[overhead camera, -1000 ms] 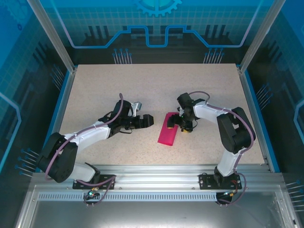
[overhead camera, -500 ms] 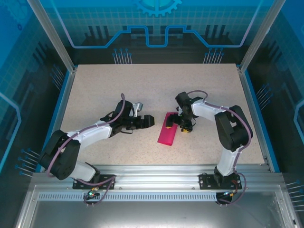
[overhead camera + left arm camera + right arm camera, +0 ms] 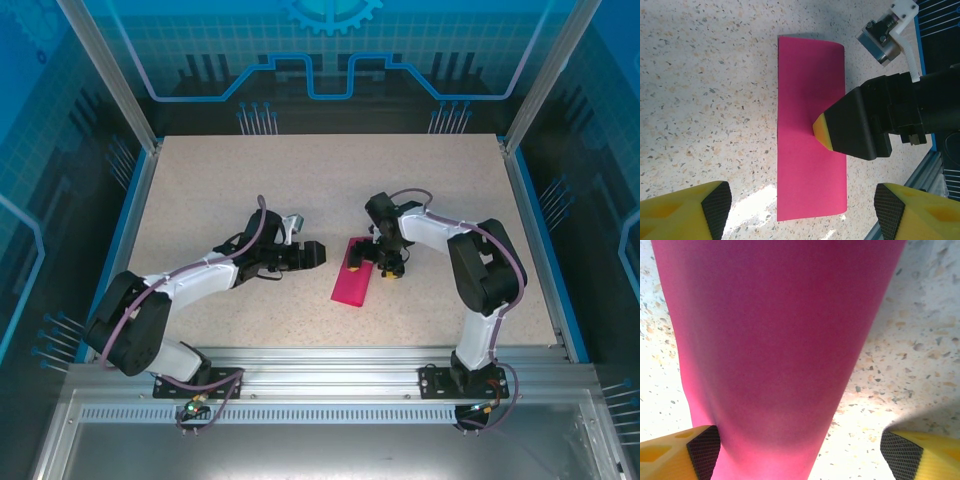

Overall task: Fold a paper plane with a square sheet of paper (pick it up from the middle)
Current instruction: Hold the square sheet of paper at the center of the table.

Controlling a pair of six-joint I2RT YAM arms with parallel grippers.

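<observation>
left gripper (image 3: 312, 254) and right gripper (image 3: 372, 270) were shifted slightly | square sheet of paper (image 3: 352, 282) left flat on desk (image 3: 200, 180) between them, long side set near-to-far | left jaws held open | right jaws held open, one tip touching paper

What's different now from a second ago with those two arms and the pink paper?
The right arm's upper links swung slightly leftward, nudging the right gripper a touch left over the thin magenta-pink sheet of paper. The left arm's shoulder leaned slightly rightward; the left gripper barely shifted. Nothing was grabbed or released. Both grippers stayed open, and the paper lies in the same spot on the speckled table.
</observation>
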